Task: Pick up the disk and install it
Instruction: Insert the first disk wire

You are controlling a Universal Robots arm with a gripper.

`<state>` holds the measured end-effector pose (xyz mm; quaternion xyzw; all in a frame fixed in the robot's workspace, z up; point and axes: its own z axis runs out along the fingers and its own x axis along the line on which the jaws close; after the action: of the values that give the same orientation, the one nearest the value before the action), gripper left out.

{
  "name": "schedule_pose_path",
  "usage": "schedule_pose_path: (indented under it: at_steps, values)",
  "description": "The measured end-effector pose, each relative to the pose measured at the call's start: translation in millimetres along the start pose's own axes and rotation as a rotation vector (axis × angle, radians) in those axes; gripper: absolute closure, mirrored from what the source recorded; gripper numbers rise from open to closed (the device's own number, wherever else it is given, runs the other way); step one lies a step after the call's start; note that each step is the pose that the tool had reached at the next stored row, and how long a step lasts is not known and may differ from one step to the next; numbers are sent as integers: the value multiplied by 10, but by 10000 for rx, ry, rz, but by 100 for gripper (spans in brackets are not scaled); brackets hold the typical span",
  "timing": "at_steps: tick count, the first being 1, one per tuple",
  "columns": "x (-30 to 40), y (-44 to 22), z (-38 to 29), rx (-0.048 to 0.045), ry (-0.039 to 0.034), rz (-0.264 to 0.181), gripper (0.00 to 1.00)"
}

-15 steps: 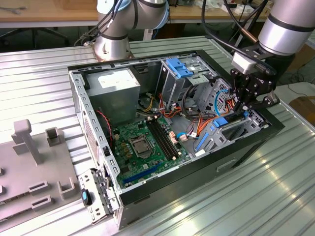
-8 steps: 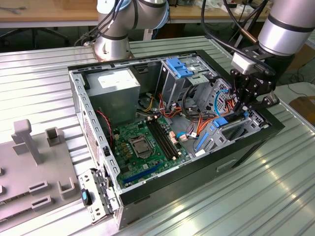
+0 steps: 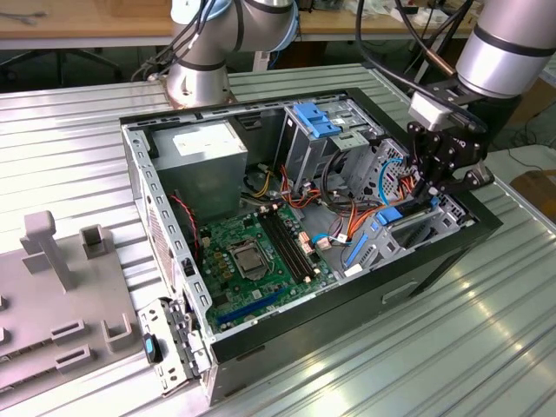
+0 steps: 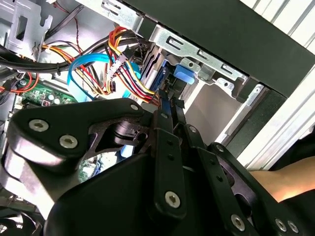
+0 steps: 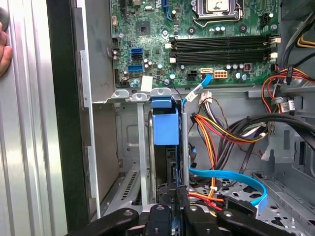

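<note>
In the first wrist view the pincer (image 5: 173, 200) is closed on the disk (image 5: 165, 129), which stands on edge in the drive bay (image 5: 129, 147) of the open computer case (image 3: 347, 287). Coloured cables (image 5: 216, 132) run beside it, with the green motherboard (image 5: 206, 54) beyond.

Saw a ribbed silver metal tabletop (image 3: 69, 130) spread across the whole exterior view, slats running lengthwise, streaked with pale glare toward the exterior view's right. Noted a long wooden bench (image 3: 87, 26) along the far side, deep shadow beneath it. Found a grey moulded fixture plate (image 3: 61, 304) lying on the tabletop at the exterior view's left, with upright pegs and shallow slots.
</note>
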<state>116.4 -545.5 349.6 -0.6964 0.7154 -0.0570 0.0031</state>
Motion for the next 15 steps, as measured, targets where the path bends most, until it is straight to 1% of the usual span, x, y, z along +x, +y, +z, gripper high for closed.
schedule_pose_path:
  at_steps: [6, 12, 14, 15]
  values:
    - [-1, 0, -2, 0, 3, -1, 84]
    - [-18, 2, -1, -2, 5, 19, 84]
    - [-18, 2, 0, -6, 10, 79, 84]
    - [-18, 2, 1, -16, 19, 206, 84]
